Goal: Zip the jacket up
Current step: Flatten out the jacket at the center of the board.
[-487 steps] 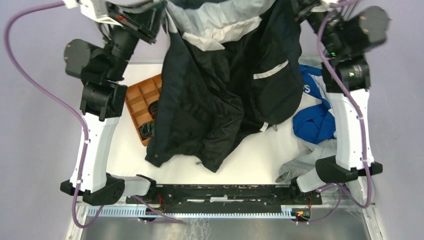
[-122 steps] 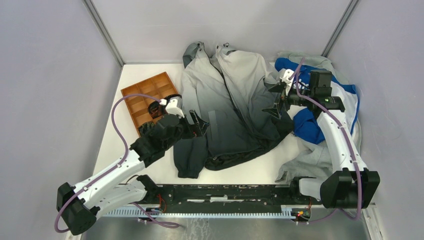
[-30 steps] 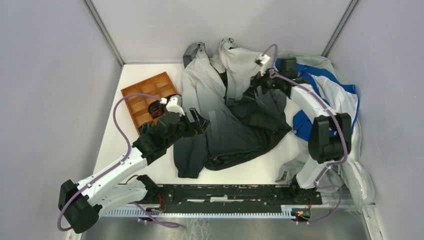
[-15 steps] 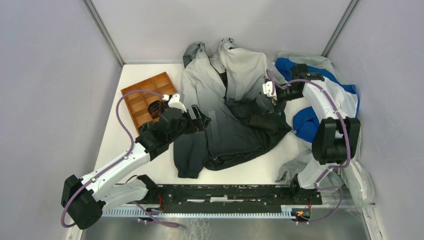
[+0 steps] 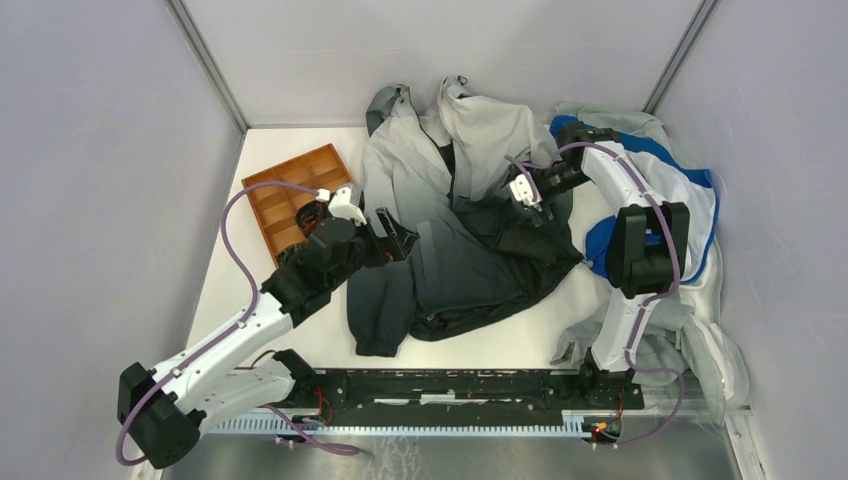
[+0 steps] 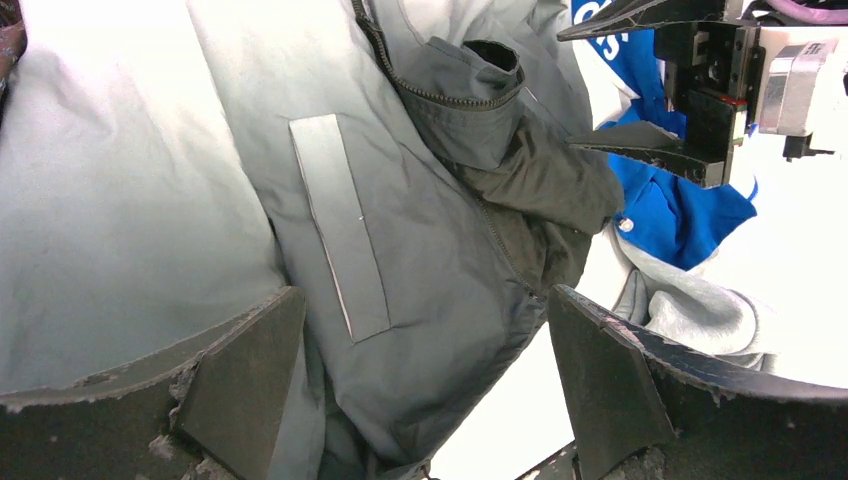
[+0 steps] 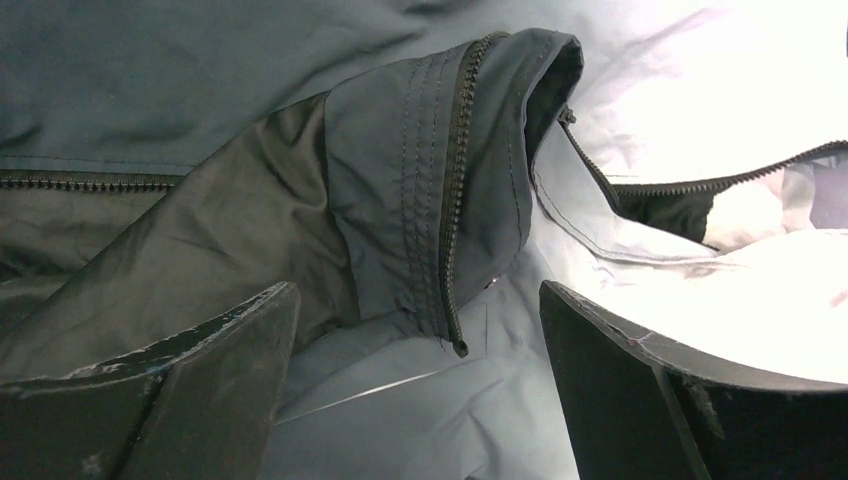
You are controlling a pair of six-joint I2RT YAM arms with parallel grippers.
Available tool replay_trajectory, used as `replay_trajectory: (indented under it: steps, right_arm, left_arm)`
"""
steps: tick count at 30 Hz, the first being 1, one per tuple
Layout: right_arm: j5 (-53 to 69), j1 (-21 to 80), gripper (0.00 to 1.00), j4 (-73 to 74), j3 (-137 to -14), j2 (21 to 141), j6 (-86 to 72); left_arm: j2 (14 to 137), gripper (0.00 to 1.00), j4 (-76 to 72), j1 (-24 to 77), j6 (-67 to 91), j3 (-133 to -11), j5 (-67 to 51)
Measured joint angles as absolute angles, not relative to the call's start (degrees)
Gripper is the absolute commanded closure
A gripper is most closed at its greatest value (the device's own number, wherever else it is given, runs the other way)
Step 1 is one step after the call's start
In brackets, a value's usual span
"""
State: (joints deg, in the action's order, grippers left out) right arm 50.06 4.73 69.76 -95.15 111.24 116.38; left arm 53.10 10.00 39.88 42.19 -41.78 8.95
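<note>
The white tabletop [image 5: 500, 335] carries everything we see. The jacket [image 5: 460, 250] takes up its middle, spread with the pale grey hood at the far wall and the dark hem toward the arm bases. Its front is not zipped, and the right front panel is folded back on itself, so that dark lining shows. Just right of it lies a blue-and-white garment [image 5: 612, 245], touching the jacket's right edge, and a plain grey sweatshirt [image 5: 580, 340] is bunched nearer the right arm's base. A compartmented orange tray [image 5: 285, 195] sits left of the jacket, beside its left sleeve.

The left arm reaches in from the near left corner. The left fingers [image 5: 397, 234] are spread wide with nothing between them, over the jacket's left front where grey fades to charcoal. The right arm bends back from the far right, and the right fingers [image 5: 536, 203] are likewise spread wide and hold nothing, poised over the folded panel. The left pair is clear of the cloth; we cannot tell whether the right pair touches it.

In the right wrist view the dark zipper [image 7: 455, 190] runs along the folded panel's edge, its teeth unjoined. In the left wrist view a pale pocket strip [image 6: 340, 230] lies flat on the left front.
</note>
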Motion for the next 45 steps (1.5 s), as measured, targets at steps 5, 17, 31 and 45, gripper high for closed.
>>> replay_trajectory:
  steps: [5,17,31,45]
  right_arm:
    - [48.8,5.9,0.13,70.1,-96.0,112.4,116.4]
    - [43.8,7.1,0.23,70.8,-97.0,114.6,116.4]
    - [38.8,8.3,0.43,62.5,-100.0,118.5,106.7]
    - [37.0,8.6,0.84,62.0,-100.8,121.3,106.8]
  left_arm:
    - [53.7,0.03,9.6,39.9,42.2,-41.8,8.9]
    - [54.5,0.03,9.3,39.8,42.2,-41.8,8.9]
    - [53.7,0.04,9.3,39.8,42.2,-41.8,8.9]
    - [54.2,0.04,9.3,39.8,42.2,-41.8,8.8]
